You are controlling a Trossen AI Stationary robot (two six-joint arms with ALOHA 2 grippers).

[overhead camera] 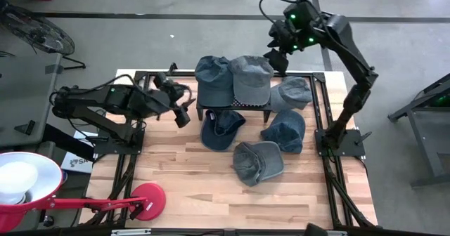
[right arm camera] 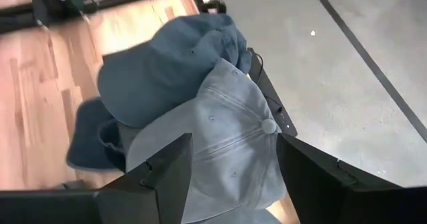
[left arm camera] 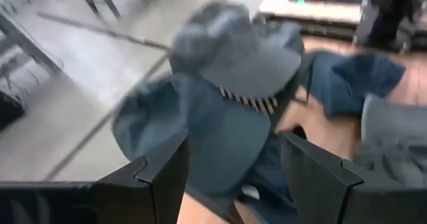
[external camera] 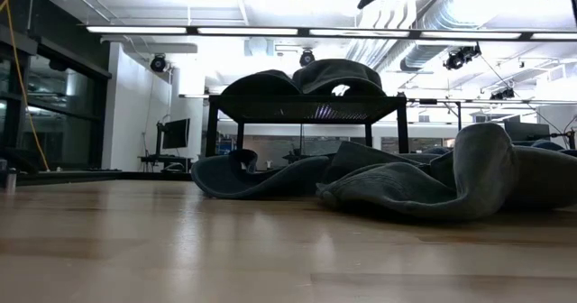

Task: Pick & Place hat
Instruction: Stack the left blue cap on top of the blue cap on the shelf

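Note:
A low black rack [overhead camera: 232, 109] stands at the table's far middle. A dark blue cap [overhead camera: 213, 78] and a grey cap [overhead camera: 252, 78] lie side by side on its top, as the low view [external camera: 338, 73] also shows. My right gripper [overhead camera: 278, 57] hangs open and empty above the rack's far right; the grey cap [right arm camera: 227, 151] lies below its fingers. My left gripper [overhead camera: 184, 113] is open and empty just left of the rack, and both caps [left arm camera: 233, 57] lie ahead of it.
Several more caps lie on the wood: grey-blue [overhead camera: 292, 92], dark blue [overhead camera: 221, 127], blue [overhead camera: 285, 130] and grey [overhead camera: 258, 162]. A black frame [overhead camera: 320, 102] edges the table. A red lamp with a white bowl [overhead camera: 21, 180] and a red disc [overhead camera: 148, 197] are near left.

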